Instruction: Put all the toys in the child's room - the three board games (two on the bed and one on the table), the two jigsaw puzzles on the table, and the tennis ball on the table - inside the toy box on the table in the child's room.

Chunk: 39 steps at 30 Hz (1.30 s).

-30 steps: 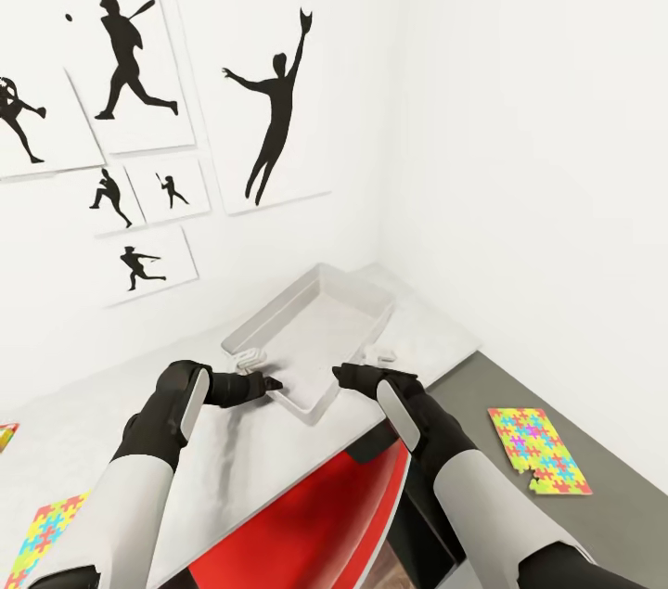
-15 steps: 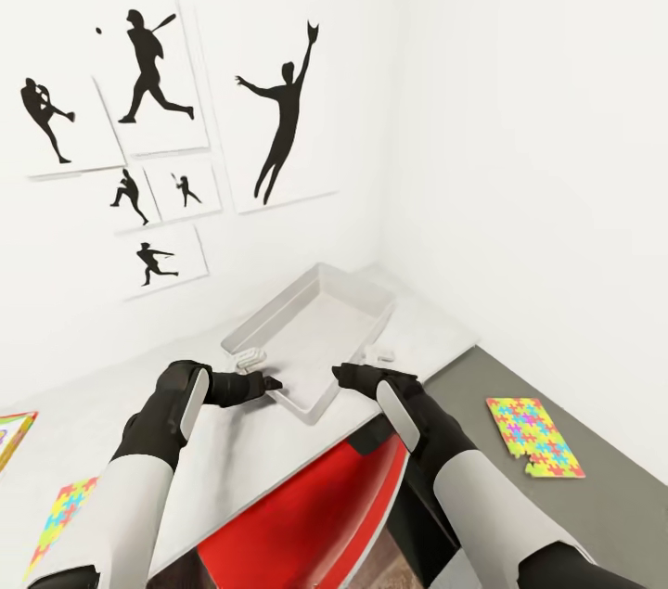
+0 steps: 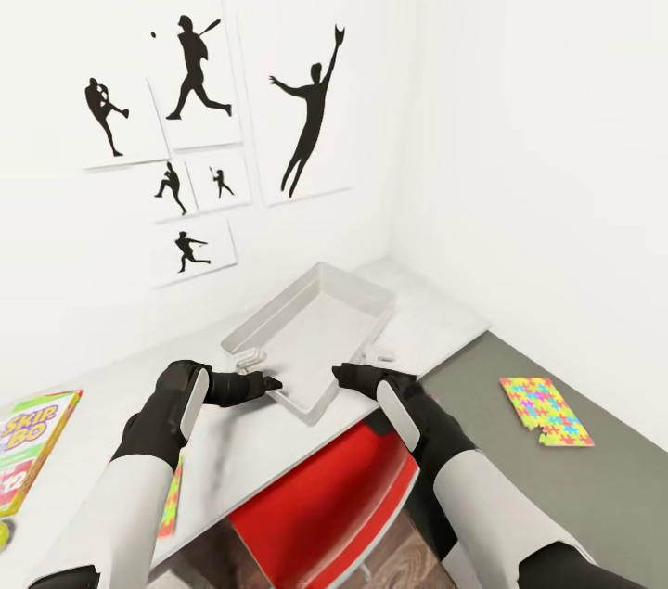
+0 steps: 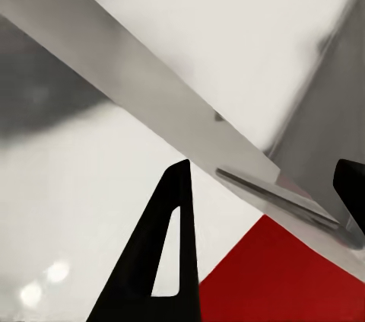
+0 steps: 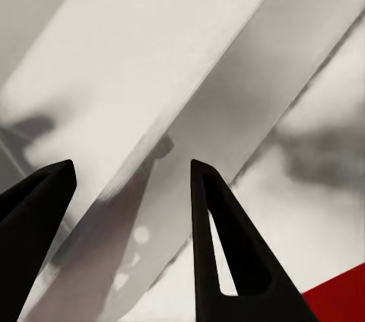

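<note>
Above pale table point(image 3: 445, 329), shallow light-grey toy box point(image 3: 320, 315), left claw point(image 3: 271, 381) and right claw point(image 3: 340, 375) clamped on rim

My left forearm covers most of one puzzle point(image 3: 171, 504), leaving a thin coloured strip. The SKIP-BO box point(image 3: 32, 445) runs off the head view's edge, and so does the ball point(image 3: 5, 533), a yellow-green sliver at that edge. Close to my wrist cameras the bin's rim point(image 4: 228, 162) is blurred, but it sits between my fingers point(image 5: 220, 246).
</note>
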Available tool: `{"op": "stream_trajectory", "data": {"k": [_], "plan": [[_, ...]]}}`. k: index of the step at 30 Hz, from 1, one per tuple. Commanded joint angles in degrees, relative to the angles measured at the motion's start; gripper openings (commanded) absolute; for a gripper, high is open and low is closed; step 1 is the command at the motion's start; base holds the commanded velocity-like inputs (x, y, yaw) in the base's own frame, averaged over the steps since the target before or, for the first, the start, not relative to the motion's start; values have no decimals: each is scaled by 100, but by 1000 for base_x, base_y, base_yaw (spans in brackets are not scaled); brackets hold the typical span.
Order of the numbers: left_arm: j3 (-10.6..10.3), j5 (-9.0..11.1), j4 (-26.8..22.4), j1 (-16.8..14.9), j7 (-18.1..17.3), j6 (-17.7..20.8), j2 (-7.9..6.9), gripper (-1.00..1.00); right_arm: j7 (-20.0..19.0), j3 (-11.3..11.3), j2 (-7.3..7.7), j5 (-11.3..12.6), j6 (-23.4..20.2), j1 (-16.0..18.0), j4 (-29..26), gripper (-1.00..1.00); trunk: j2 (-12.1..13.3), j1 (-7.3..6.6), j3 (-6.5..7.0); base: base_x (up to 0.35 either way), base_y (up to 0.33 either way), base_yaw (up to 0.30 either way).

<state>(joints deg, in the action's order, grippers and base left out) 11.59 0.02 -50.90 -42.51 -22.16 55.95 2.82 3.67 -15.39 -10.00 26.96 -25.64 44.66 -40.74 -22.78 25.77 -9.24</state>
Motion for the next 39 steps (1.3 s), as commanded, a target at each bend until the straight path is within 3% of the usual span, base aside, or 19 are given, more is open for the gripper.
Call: {"op": "stream_trajectory", "data": {"k": [1,19,39], "plan": [[28,42,1,-3,-16,57,4,-100,28,1,0,99,59,7,-21,-100,-14,2,-12,-151,257,-92],[28,42,1,-2,-16,57,1,-100,28,1,0,99,59,7,-21,-100,-14,2,-12,-102,212,-53],[28,42,1,-3,-16,53,8,-100,21,1,0,99,59,7,-21,-100,-14,2,-6,-89,78,-25]]}}
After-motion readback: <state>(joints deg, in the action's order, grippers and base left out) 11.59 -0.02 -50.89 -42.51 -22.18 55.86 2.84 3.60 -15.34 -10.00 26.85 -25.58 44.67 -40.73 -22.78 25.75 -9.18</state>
